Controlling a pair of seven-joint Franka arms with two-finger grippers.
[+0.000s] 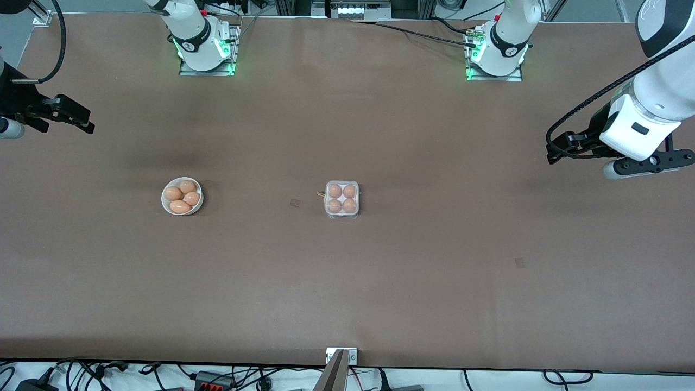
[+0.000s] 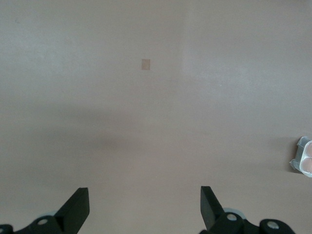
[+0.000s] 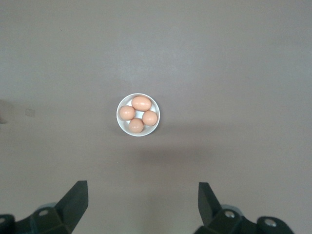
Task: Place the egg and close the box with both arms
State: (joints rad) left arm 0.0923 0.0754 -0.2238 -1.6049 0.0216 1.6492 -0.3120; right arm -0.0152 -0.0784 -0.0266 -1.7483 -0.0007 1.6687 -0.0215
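Note:
The clear-plastic box stands at the table's middle with several brown eggs filling its cells; its lid looks folded down over them. Its corner shows at the edge of the left wrist view. My left gripper hangs high over the left arm's end of the table, open and empty. My right gripper hangs high over the right arm's end, open and empty. Both are well clear of the box.
A round white bowl with several brown eggs sits toward the right arm's end, level with the box; the right wrist view shows it from above. Small tape marks lie on the brown table.

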